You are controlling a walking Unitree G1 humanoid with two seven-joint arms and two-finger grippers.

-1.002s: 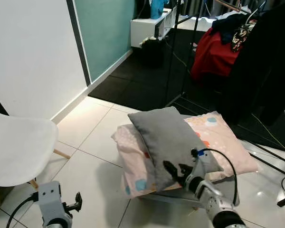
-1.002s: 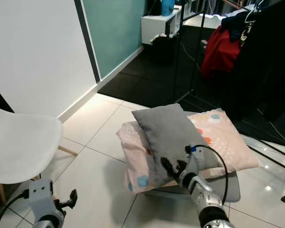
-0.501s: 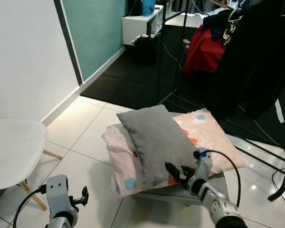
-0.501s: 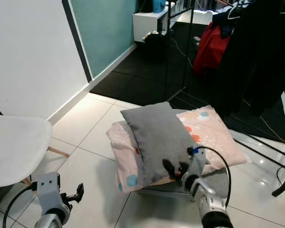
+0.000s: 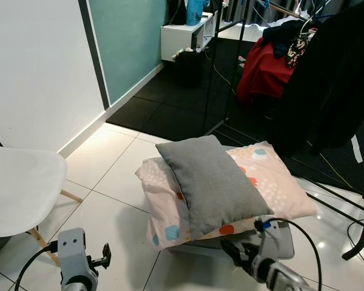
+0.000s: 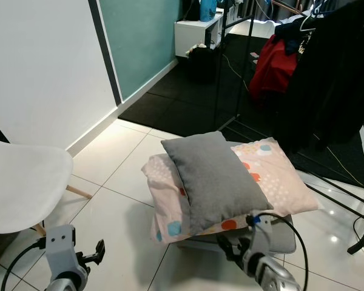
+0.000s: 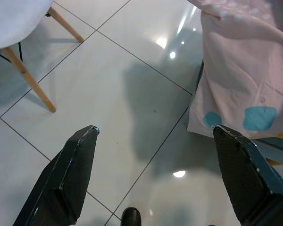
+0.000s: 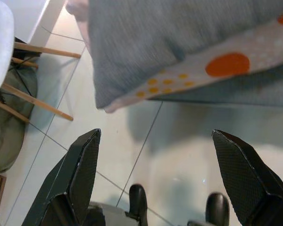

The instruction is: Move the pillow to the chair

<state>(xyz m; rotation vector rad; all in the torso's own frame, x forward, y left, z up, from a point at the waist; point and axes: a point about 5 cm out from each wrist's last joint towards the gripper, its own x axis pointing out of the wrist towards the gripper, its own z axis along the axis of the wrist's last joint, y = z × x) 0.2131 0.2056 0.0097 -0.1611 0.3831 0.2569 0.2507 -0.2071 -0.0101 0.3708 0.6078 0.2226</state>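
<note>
Black fingers (image 8: 85, 174) spread wide, empty

The room is evenly and brightly lit from overhead, and the head views are sharp across most of the picture. The glossy white floor tiles (image 5: 118, 176) throw back small hot glints — several near the clothes rack (image 5: 230, 66), more in the left wrist view beside the patterned pillow (image 7: 240, 61). A soft grey shadow lies on the tiles under the stacked pillows, and another under the white chair (image 5: 18, 188). The far dark floor area is dimmer and holds less detail. In the right wrist view the grey pillow (image 8: 179, 37) is slightly soft — close to the lens. Both wrist views stretch their black fingers (image 7: 70, 179) at the edges.
</note>
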